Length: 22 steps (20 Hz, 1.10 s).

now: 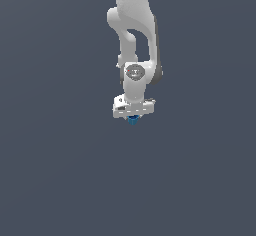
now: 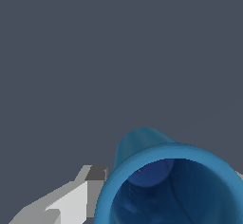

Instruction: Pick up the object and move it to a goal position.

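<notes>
Grey is all around, a big plain floor (image 1: 60,180) with nothing on it that I can see. Over it hangs the tall white arm (image 1: 134,35), bending down from the top. Under the arm sits the wide white gripper (image 1: 133,117). It seems to be pinching the little blue cup (image 1: 133,120), which peeks out below it. Up close, the cup's round mouth (image 2: 173,185) sits in the lower right of the wrist view, with one finger (image 2: 78,197) touching its side. I think the cup could slip out, because it gets thinner toward one end and the hold looks small. A quick swing might shake it loose.
</notes>
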Motion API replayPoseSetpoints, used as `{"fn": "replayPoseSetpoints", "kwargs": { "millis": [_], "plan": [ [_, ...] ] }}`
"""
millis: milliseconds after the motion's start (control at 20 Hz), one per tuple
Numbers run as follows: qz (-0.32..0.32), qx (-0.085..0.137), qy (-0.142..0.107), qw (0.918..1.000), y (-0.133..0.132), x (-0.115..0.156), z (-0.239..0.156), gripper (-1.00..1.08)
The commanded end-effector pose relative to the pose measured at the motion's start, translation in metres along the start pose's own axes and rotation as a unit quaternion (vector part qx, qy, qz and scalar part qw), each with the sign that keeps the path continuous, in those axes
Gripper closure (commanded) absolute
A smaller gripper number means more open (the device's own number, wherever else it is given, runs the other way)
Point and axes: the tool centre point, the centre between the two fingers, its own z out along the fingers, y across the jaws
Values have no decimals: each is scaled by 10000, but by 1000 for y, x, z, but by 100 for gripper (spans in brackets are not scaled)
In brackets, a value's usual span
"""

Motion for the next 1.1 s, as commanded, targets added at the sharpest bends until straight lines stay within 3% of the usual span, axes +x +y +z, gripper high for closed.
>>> {"fn": "replayPoseSetpoints", "kwargs": {
  "millis": [0, 500, 1050],
  "plan": [
    [-1, -1, 9, 10000, -1, 0, -7, 108],
    [-2, -3, 8, 10000, -14, -7, -64, 108],
    [-3, -5, 8, 10000, -39, -19, -174, 108]
  ]
}}
